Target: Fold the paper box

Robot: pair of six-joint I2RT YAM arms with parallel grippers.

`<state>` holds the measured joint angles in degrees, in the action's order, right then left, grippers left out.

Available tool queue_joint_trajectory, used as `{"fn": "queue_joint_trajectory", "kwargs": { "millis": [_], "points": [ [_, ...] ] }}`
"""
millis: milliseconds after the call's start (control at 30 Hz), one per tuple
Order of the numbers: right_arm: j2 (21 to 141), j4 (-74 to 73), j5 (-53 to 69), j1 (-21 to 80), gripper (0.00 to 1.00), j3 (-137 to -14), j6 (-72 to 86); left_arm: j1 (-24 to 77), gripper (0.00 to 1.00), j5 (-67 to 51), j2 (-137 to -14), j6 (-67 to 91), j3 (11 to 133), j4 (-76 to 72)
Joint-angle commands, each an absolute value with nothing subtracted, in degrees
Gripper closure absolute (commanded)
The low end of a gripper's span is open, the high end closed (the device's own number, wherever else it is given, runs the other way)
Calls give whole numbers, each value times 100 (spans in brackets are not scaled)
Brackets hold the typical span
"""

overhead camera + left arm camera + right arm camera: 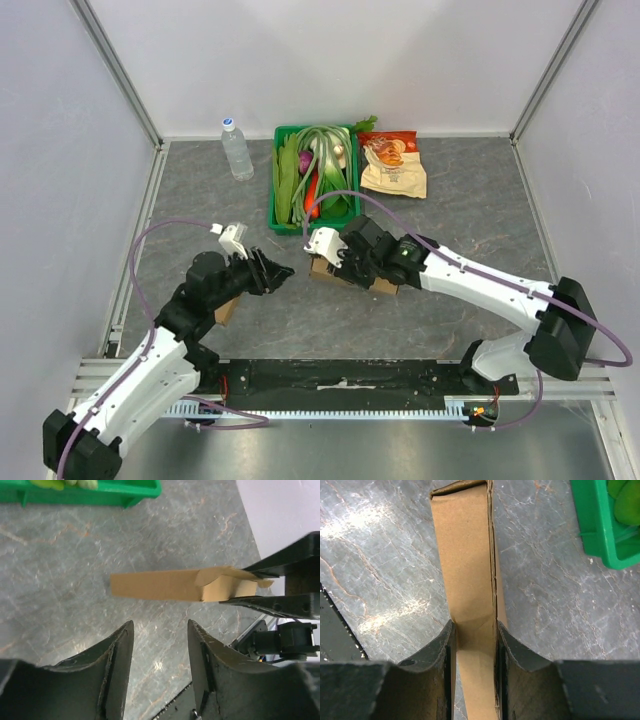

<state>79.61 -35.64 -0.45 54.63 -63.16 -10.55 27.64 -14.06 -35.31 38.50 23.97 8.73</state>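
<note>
Right gripper [475, 629] fingers pinch the slim brown cardboard box [465, 555] across its narrow sides, mid grey marbled table [470, 230], near the green plastic crate [595, 525]. Left gripper [160, 625] fingers are spread and empty. Box likely light, thin-walled, crushable; grip beside creases. Long axis runs left–right, free end toward the left edge.

Two white arms with black joints: left arm [150, 370], right arm [490, 285]. Purple cable [133, 270] loops beside each (thin, slack). Left gripper [160, 625]: matt black, scuffed fingers [117, 670], rounded tips.
</note>
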Motion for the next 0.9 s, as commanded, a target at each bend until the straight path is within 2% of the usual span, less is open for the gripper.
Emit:
{"fn": "queue_joint_trajectory", "kwargs": {
  "millis": [0,67,167,267,367,633,833,867],
  "points": [
    [8366,-4236,940,5326,74,-6539,-1072,2926,46,-1529,-3471,3059,2172,-867],
    [8551,-4341,949,5317,74,-6627,-1090,3128,38,-1686,-3829,2998,2153,-1482],
    [8657,-4333,896,5300,84,-6671,-1090,3374,36,-1687,-4383,2480,2452,-1485],
    [8701,-4333,932,5238,86,-6697,-1099,3515,45,-1775,-4622,2128,2444,-1766],
    [8754,-4316,888,5203,85,-6706,-1116,3603,47,-1557,-4755,1890,2460,-1802],
    [8824,-4315,870,5168,85,-6767,-1125,3683,47,-1222,-4877,1521,2452,-1608],
    [8842,-4307,870,5159,85,-6768,-1134,3726,58,-1037,-5045,1459,2540,-1652],
    [8850,-4307,861,5168,85,-6768,-1134,3735,62,-1011,-5062,1450,2584,-1635]
  ]
}}
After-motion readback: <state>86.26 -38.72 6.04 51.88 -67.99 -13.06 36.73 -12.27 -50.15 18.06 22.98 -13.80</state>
